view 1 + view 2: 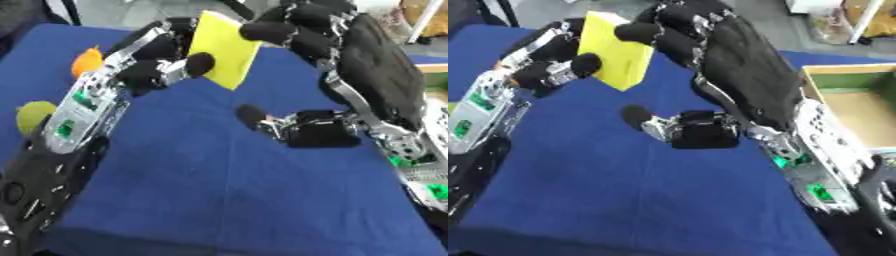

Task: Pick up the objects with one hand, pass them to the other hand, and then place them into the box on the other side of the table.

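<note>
A deep blue cloth covered the bench (227, 200), with grey floor showing beyond its far edge. Held up above the middle of the cloth was a yellow block (226, 50), tilted, with both hands on it. The left hand (144, 62) came in from the left, its fingers (199, 64) curled round the block's near left edge. The right hand (737, 75) reached over from the right, its fingers (642, 32) hooked across the block's upper right side while its thumb (636, 116) stuck out below, apart from the block. So the right hand was touching but not pinching, and whether it carried any of the weight could not be told.

At the left edge of the bench lay an orange object (86, 61) and a yellow-green round object (33, 116), both well apart from the hands. An open cardboard box (852, 107) stood at the right side.

This looked like the handover itself, mid-transfer from left to right. The next move would call for the right thumb to close up against the block until it was pinched, then for the left fingers to let go, before the right arm swung toward the box.
</note>
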Controlling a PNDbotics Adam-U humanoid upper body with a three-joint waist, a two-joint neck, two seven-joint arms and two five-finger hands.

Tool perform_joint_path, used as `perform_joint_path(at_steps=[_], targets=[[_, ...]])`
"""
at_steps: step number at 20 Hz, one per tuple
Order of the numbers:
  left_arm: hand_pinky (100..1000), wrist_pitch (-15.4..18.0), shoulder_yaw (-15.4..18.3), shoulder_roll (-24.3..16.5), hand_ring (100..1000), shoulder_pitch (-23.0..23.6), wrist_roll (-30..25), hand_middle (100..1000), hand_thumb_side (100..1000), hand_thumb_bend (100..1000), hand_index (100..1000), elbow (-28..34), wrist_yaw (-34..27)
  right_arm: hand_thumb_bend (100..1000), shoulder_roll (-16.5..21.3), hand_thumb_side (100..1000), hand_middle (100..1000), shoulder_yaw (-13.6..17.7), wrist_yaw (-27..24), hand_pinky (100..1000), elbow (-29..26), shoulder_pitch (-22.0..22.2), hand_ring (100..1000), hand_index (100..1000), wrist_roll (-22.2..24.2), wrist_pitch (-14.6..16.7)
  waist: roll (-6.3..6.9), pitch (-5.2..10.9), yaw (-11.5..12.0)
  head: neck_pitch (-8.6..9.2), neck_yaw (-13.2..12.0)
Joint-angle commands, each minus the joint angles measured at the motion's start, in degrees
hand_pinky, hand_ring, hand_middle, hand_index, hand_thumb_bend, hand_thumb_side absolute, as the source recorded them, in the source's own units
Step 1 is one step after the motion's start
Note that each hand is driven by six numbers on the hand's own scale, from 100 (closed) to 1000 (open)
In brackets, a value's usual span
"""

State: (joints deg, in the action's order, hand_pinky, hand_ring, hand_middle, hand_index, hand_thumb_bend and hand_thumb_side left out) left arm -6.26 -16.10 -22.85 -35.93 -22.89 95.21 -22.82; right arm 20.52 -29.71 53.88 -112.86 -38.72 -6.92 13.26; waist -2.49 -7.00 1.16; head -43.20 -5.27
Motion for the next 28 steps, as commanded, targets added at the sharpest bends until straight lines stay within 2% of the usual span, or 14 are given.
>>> perform_joint_path(at_steps=[1,6,10,17,21,28], targets=[[717,-0.7,-0.1,-1.2,614,-0.9,1.7,551,370,512,645,0.4,-1.9,405,0.0,387,666,-0.1,1.3,774,0.2,-0.4,708,824,-2.5,-1.4,0.25,0.17,0.1,0.57,0.2],[719,-1.4,-0.5,-1.0,615,-1.1,3.3,552,369,510,645,0.8,-3.8,406,-0.7,380,645,-1.1,2.3,760,1.5,-0.2,696,820,-6.7,-4.5,0.22,0.16,0.1,0.62,0.3],[721,-1.7,-1.1,-1.3,615,-1.2,4.2,552,367,508,646,1.2,-4.7,403,-1.1,375,633,-2.0,2.1,747,2.8,-0.1,683,814,-8.8,-5.5,0.26,0.15,0.2,0.56,0.3],[726,-1.5,-2.8,-2.3,617,-1.8,4.3,554,371,503,649,2.4,-5.7,400,-1.1,357,608,-2.6,0.8,730,4.3,-0.1,656,778,-10.2,-5.1,0.26,0.16,0.2,0.58,0.3],[743,-0.8,-3.4,-2.6,626,-2.1,2.6,562,385,454,657,3.3,-6.1,408,-0.8,353,599,-2.7,-0.1,729,4.5,-0.4,647,768,-10.1,-4.7,0.24,0.18,0.1,0.58,0.2],[746,0.6,-3.9,-3.4,627,-1.8,-0.3,563,387,446,658,3.9,-5.8,407,-0.4,353,602,-2.6,0.0,728,4.2,-0.5,649,773,-10.2,-4.8,0.32,0.13,-0.2,0.53,0.2]])
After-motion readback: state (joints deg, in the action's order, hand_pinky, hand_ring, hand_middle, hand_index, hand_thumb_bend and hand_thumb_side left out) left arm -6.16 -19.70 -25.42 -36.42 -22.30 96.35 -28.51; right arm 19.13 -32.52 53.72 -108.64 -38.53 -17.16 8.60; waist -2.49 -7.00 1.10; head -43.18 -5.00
